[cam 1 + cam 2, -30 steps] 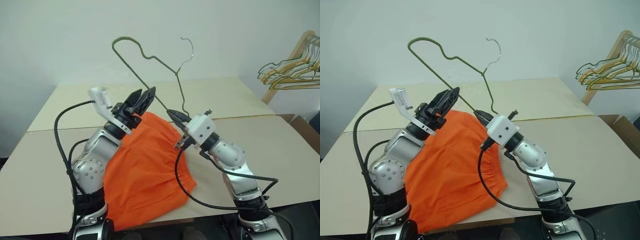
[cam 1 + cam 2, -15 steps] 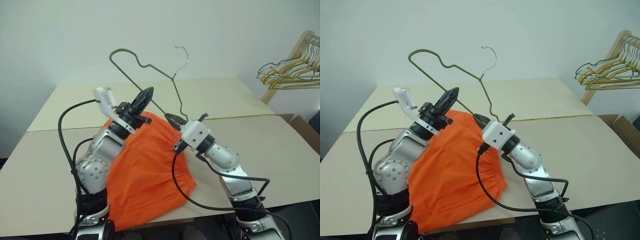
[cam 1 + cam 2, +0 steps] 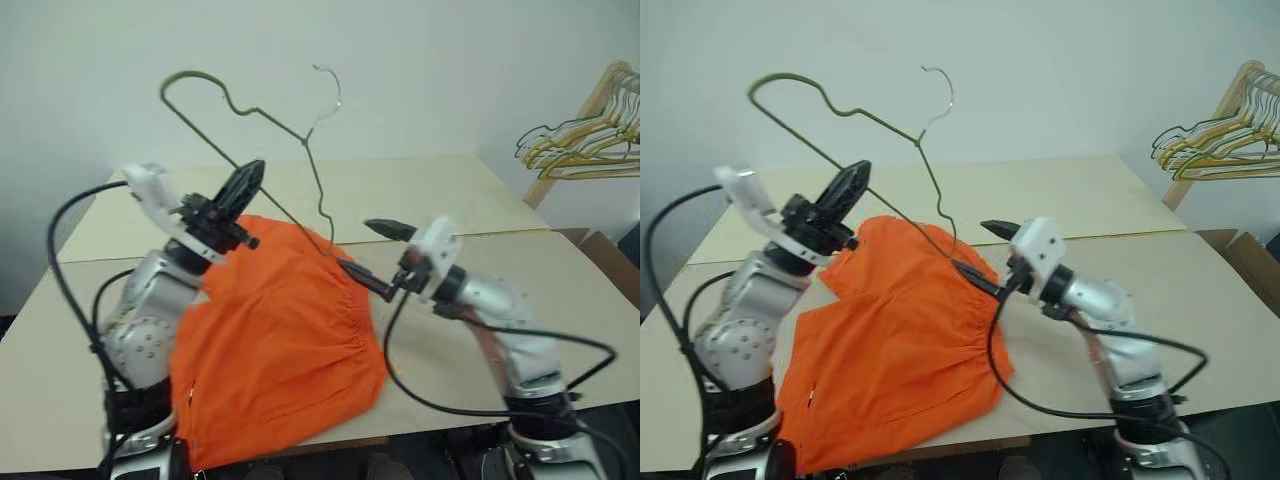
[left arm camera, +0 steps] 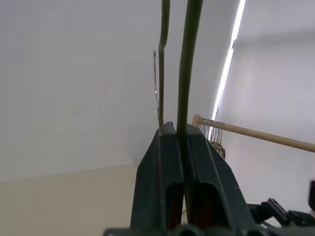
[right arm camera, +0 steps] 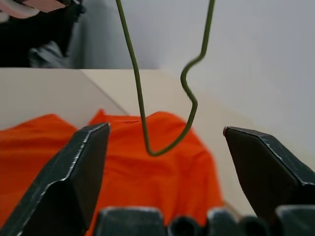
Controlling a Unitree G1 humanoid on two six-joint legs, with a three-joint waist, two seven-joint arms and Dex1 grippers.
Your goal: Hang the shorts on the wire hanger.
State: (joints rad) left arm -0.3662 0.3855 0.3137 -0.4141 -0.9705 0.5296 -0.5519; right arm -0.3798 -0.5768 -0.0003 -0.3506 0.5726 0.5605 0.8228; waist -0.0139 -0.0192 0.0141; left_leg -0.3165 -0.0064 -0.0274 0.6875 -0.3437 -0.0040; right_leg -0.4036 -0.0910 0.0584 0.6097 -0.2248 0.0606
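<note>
1. Arms: silver-grey metal segments, rounded joints with small dark screws.
2. Left gripper (image 3: 243, 180) and right gripper (image 3: 372, 256): black tapered fingers.
3. White wrist blocks (camera housings, apparently).
4. Black cables loop along both forearms.

the shorts (image 3: 280, 340) lie on the table (image 3: 560, 270), between the two arms. the hanger (image 3: 250, 130) stands above them, its low corner over their far edge. more hangers (image 3: 580, 140) hang at far right.
</note>
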